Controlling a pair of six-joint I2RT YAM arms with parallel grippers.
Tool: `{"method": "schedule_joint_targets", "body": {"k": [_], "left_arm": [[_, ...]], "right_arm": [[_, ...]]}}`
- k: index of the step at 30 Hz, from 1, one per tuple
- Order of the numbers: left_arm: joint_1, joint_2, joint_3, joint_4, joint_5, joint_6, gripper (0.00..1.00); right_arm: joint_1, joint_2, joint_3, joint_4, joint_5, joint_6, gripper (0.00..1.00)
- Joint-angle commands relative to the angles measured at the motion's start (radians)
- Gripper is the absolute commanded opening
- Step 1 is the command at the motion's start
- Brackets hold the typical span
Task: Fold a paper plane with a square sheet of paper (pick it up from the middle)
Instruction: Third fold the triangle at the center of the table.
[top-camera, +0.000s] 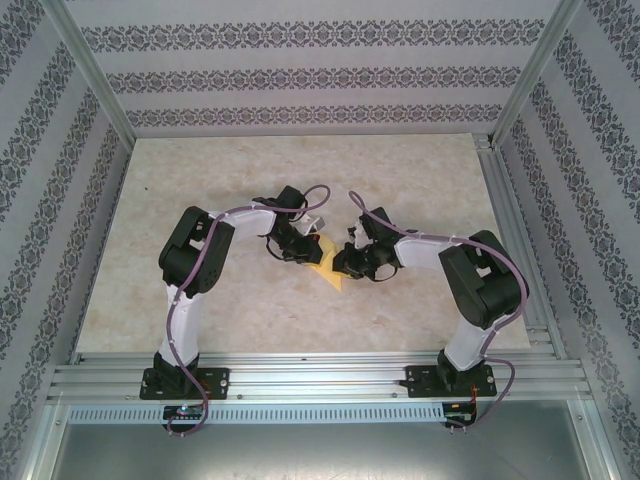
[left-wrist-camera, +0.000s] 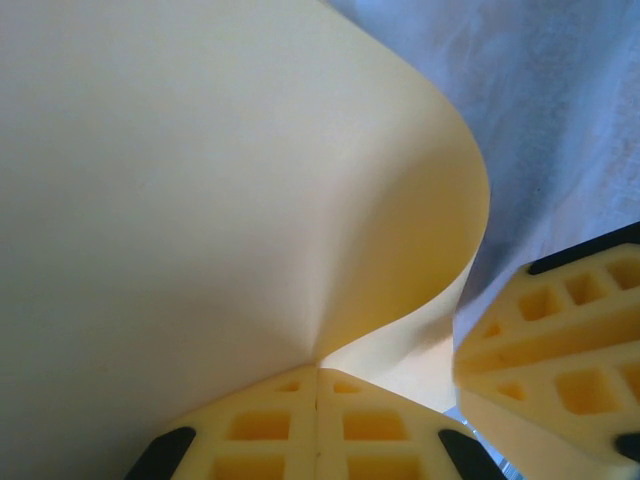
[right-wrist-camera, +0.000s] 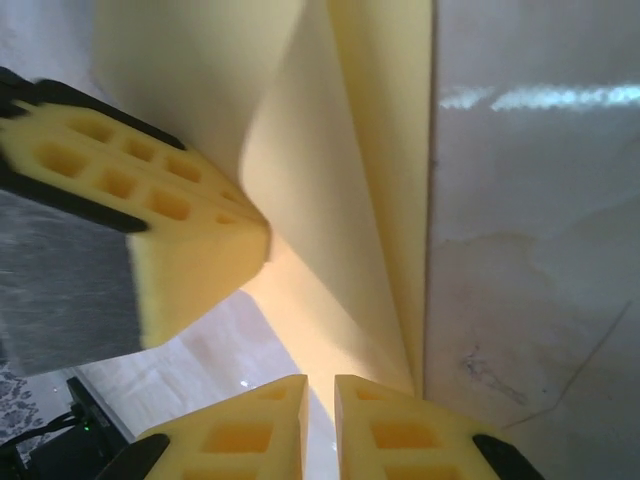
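The pale-yellow square sheet of paper (top-camera: 327, 268) is held up in the middle of the table between both grippers, curved and partly folded. In the left wrist view the paper (left-wrist-camera: 200, 180) fans out from the closed seam of my left gripper (left-wrist-camera: 318, 368), which is shut on it. My right gripper's fingers (left-wrist-camera: 550, 340) stand close at the right. In the right wrist view a creased fold of the paper (right-wrist-camera: 330, 200) runs down to my right gripper (right-wrist-camera: 320, 382), whose jaws stand a narrow gap apart with table showing through. The left gripper's fingers (right-wrist-camera: 190, 230) pinch the sheet at the upper left.
The marbled beige table (top-camera: 400, 180) lies inside patterned walls with aluminium posts and a rail (top-camera: 320, 375) along the near edge. Both arms bend inward, the left gripper (top-camera: 298, 248) and the right gripper (top-camera: 347, 262) almost touching at the centre.
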Motion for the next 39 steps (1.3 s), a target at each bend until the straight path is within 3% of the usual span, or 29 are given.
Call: {"method": "schedule_joint_targets", "body": {"k": [1, 20, 30, 39], "left_arm": [[0.001, 0.064, -0.003, -0.032, -0.085, 0.026, 0.02], [0.001, 0.067, -0.011, -0.034, -0.082, 0.032, 0.02], [0.002, 0.069, -0.004, -0.044, -0.084, 0.034, 0.02], [0.003, 0.071, 0.003, -0.046, -0.084, 0.031, 0.02]], "right_arm": [[-0.011, -0.026, 0.068, 0.006, -0.021, -0.010, 0.16], [-0.047, 0.162, 0.069, 0.010, 0.027, -0.053, 0.15], [-0.077, 0.036, 0.122, 0.035, -0.073, -0.017, 0.16], [-0.090, 0.118, 0.147, 0.068, -0.101, -0.011, 0.15]]}}
